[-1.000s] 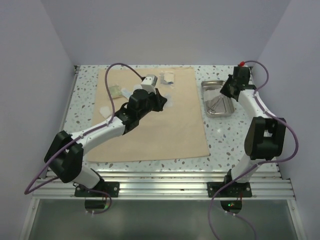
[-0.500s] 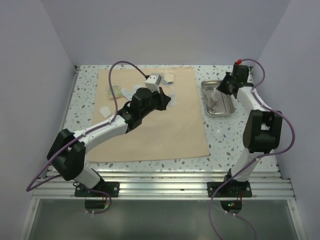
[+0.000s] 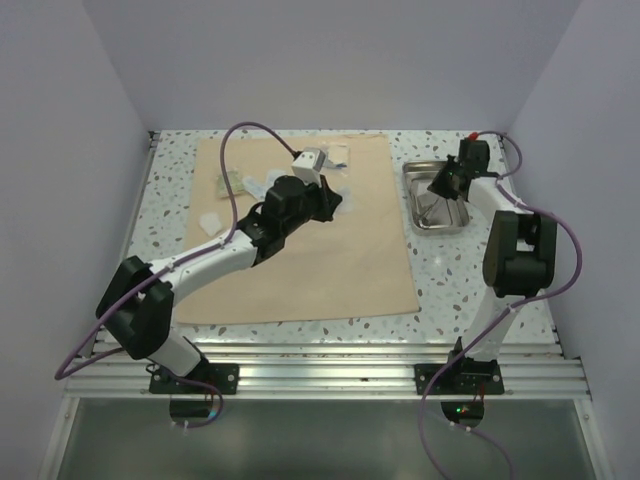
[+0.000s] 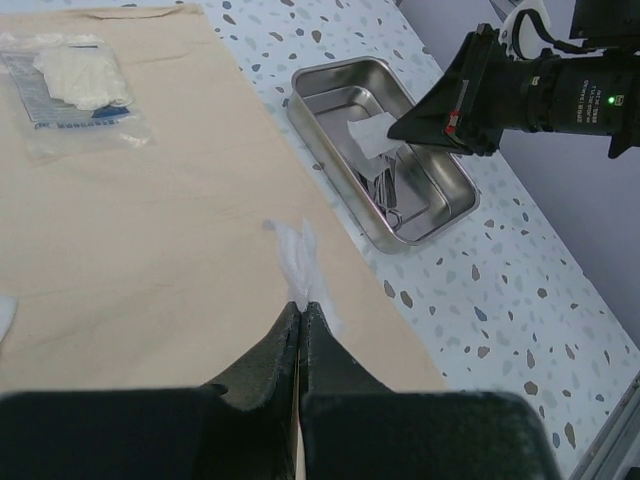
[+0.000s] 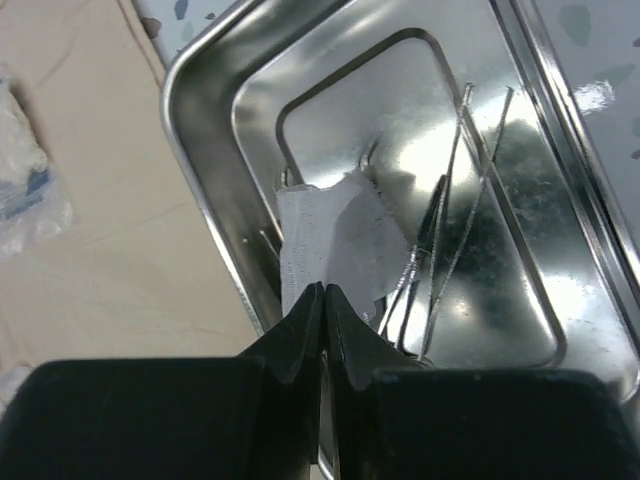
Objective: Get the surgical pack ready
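Observation:
The tan wrap sheet (image 3: pixel 320 260) lies flat on the table, with the steel tray (image 3: pixel 457 226) beside its right edge. Thin metal instruments (image 5: pixel 450 220) lie in the tray (image 5: pixel 200 180). My right gripper (image 5: pixel 323 290) is shut on a white gauze piece (image 5: pixel 330 235) and holds it just above the tray's left side. The left wrist view shows the same gauze (image 4: pixel 370 132) hanging from that gripper (image 4: pixel 395 130). My left gripper (image 4: pixel 301 305) is shut on a thin translucent white wrapper (image 4: pixel 297 255), high over the sheet's right part (image 4: pixel 150 230).
A clear gauze packet (image 4: pixel 75 85) lies at the sheet's far edge. More packets (image 3: pixel 235 182) sit on the sheet's left part, hard to make out. The speckled table (image 3: pixel 440 270) ends at walls on three sides. The tray (image 4: pixel 335 150) stands close to the far right corner.
The right gripper has shifted left over the tray with the white gauze in it. The left arm has moved slightly right and away, still pinching the wrapper.

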`<action>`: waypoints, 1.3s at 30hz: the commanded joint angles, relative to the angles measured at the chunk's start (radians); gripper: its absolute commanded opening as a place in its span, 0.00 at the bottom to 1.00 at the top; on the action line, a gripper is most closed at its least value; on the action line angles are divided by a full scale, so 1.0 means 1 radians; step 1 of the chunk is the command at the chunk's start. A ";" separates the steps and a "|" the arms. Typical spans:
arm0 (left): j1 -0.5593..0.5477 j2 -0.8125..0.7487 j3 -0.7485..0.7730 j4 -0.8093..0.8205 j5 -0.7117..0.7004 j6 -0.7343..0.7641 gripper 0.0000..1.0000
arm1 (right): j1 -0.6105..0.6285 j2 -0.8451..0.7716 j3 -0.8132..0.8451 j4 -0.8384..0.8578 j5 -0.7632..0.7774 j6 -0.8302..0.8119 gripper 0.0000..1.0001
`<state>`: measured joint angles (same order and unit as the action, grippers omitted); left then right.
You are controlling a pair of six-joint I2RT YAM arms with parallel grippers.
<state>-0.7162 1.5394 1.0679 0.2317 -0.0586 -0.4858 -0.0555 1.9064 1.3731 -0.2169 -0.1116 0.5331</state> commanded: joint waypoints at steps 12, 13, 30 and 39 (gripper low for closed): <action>-0.054 0.318 0.274 0.171 0.215 -0.002 0.00 | -0.018 -0.260 -0.146 -0.058 0.219 -0.021 0.47; -0.057 0.350 0.318 0.191 0.233 -0.016 0.00 | -0.021 -0.279 -0.154 -0.062 0.228 -0.019 0.47; -0.124 0.991 0.999 0.212 0.332 -0.183 0.02 | -0.053 -0.368 -0.158 -0.121 0.270 -0.012 0.41; -0.114 0.930 1.003 0.067 0.220 -0.047 0.71 | -0.053 -0.359 -0.172 -0.084 0.181 -0.018 0.42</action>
<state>-0.8467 2.5603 2.0552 0.3584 0.2256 -0.6083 -0.1097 1.5787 1.2068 -0.3424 0.1219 0.5240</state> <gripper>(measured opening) 0.668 0.419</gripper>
